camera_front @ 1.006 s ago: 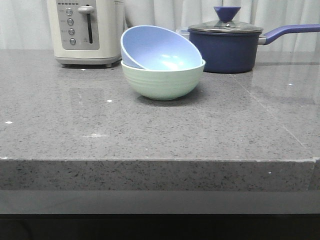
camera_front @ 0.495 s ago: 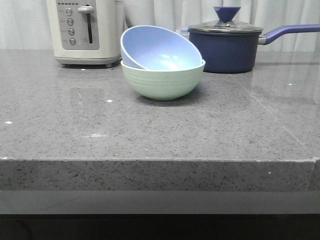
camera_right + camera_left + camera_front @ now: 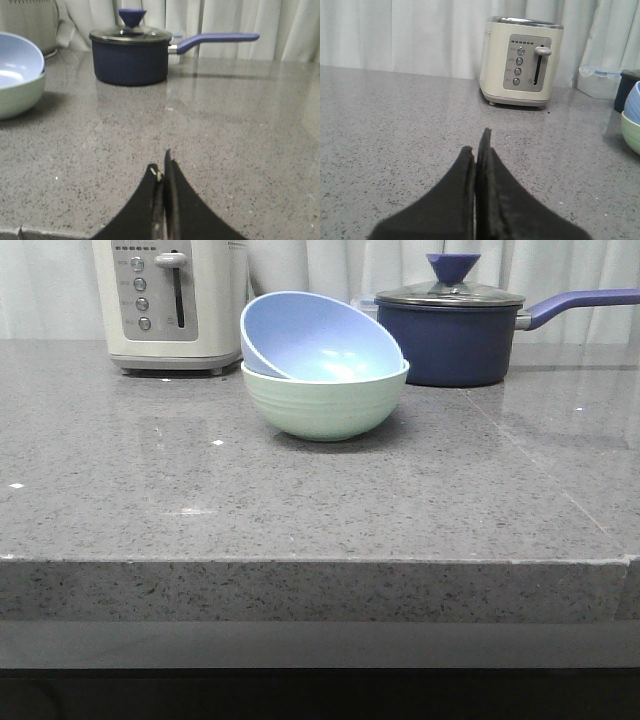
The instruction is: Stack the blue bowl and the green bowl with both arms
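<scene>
The blue bowl [image 3: 315, 337] sits tilted inside the green bowl [image 3: 325, 405] at the back middle of the grey counter. Neither arm shows in the front view. My left gripper [image 3: 477, 150] is shut and empty, low over the counter, with both bowls at the edge of its view, the blue bowl [image 3: 633, 102] on the green bowl [image 3: 632, 131]. My right gripper [image 3: 162, 167] is shut and empty near the counter's front edge, with the blue bowl [image 3: 17, 57] in the green bowl [image 3: 20, 95] off to its side.
A cream toaster [image 3: 170, 302] stands at the back left. A dark navy lidded saucepan [image 3: 455, 332] with a long handle stands at the back right, close behind the bowls. The counter's front edge [image 3: 320, 560] runs across the front view.
</scene>
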You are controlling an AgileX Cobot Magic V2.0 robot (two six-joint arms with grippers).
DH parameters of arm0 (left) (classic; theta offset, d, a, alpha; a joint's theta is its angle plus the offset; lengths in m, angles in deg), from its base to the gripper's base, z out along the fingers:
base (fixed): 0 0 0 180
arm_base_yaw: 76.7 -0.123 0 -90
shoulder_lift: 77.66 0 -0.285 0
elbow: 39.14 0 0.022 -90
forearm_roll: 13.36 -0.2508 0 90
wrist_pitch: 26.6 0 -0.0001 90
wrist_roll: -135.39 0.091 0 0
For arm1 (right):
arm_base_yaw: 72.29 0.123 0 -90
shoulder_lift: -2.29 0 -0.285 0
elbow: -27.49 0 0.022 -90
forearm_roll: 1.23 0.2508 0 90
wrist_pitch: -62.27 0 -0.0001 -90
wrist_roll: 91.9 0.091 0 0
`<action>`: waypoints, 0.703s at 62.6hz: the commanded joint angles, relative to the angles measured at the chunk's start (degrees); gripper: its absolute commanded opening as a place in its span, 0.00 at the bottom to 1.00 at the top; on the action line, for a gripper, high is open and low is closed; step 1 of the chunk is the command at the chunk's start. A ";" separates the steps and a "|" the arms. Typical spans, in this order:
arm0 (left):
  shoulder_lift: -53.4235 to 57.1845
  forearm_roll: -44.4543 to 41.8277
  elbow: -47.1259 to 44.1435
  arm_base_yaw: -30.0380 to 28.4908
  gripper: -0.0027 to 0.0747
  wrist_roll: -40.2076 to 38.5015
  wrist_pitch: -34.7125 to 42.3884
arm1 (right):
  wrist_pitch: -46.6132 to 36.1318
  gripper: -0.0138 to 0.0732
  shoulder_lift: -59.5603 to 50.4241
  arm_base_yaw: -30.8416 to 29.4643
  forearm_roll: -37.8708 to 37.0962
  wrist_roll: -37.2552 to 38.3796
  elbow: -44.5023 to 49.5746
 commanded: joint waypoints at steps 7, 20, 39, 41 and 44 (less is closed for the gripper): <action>1.01 0.35 -0.28 0.27 0.01 0.03 4.65 | -4.97 0.10 -1.24 -1.60 -0.59 -0.60 -0.75; 1.01 0.35 -0.28 0.27 0.01 0.03 4.65 | -4.97 0.10 -1.24 -1.60 -0.59 -0.60 -0.75; 1.01 0.35 -0.28 0.27 0.01 0.03 4.65 | -7.44 0.10 -1.31 -1.60 -6.38 7.08 -0.75; 1.01 0.35 -0.28 0.27 0.01 0.03 4.65 | -7.44 0.10 -1.31 -1.60 -6.85 7.66 -0.75; 1.01 0.35 -0.28 0.27 0.01 0.03 4.65 | -7.66 0.10 -1.31 -1.60 -6.98 7.66 -0.75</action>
